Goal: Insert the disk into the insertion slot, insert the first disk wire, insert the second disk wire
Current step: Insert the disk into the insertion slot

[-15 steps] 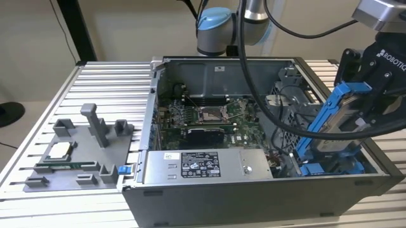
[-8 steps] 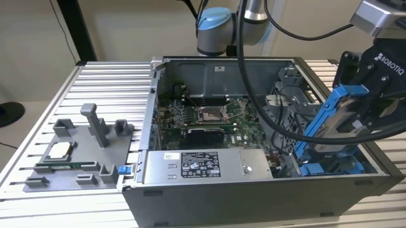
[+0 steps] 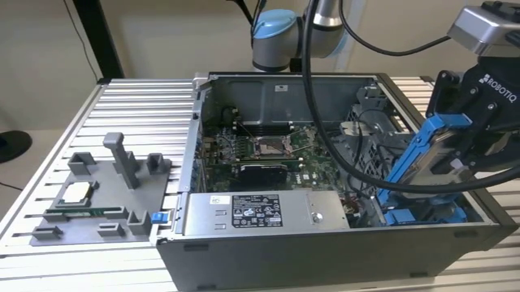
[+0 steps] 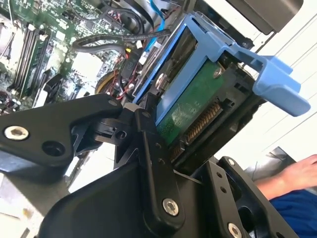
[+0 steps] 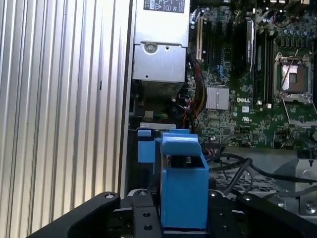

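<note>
Pincer [image 4: 188, 141]: black linkage, nearest the lens in both wrist views. Its fingers are drawn in against the disk's two sides and grip it firmly.

Disk [image 4: 190, 106]: silver-grey drive in a blue carrier, held in the pincer above the open computer case [image 3: 325, 258], at the exterior view's right. Its long axis is steeply tilted, with the upper end toward the arm's wrist and the lower end pointing down into the case.

Insertion slot [image 3: 427, 214]: bay with blue rails in the case's corner, just beyond the disk's lower end and roughly in line with its long axis. The disk appears not yet seated. Whether its tip touches the rails cannot be told.

Views compared:
- The exterior view gives the tilt and the disk's height over the bay.
- The first wrist view looks along the carrier [image 5: 183, 183] end-on, with the power-supply box [image 5: 161, 54] and motherboard [image 5: 237, 104] beyond.
- The second wrist view shows the disk's green circuit board and connector edge, and a person's arm [image 4: 297, 171] outside the case.

Bench [image 3: 138, 103]: ribbed metal. It carries the case and a grey fixture plate [image 3: 97, 210].
</note>
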{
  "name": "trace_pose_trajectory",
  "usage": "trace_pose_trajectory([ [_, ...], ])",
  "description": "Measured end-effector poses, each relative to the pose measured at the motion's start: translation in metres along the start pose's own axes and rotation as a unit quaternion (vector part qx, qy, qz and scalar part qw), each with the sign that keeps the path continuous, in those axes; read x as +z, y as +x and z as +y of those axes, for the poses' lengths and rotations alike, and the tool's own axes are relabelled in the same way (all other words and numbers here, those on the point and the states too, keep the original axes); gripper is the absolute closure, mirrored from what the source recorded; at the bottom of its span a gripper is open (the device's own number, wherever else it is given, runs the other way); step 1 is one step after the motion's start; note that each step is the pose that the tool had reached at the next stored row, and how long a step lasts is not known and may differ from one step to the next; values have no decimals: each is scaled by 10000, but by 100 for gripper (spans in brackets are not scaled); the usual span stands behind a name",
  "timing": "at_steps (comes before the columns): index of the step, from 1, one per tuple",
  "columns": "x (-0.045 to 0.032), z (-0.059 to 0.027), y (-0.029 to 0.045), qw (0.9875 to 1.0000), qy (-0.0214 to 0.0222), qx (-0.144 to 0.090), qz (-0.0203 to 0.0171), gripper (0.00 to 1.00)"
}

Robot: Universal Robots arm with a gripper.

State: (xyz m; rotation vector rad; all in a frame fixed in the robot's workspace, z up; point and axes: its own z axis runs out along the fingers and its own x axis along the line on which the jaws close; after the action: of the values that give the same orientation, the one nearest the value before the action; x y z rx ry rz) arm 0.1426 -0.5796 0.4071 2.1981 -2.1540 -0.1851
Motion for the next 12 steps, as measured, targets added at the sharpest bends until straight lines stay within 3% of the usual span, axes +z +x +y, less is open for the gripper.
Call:
trace_pose_trajectory([
  [6,17,-2,30,10000,4,70,-24,100],
  [12,96,-12,39,9998,9,177,-38,100],
])
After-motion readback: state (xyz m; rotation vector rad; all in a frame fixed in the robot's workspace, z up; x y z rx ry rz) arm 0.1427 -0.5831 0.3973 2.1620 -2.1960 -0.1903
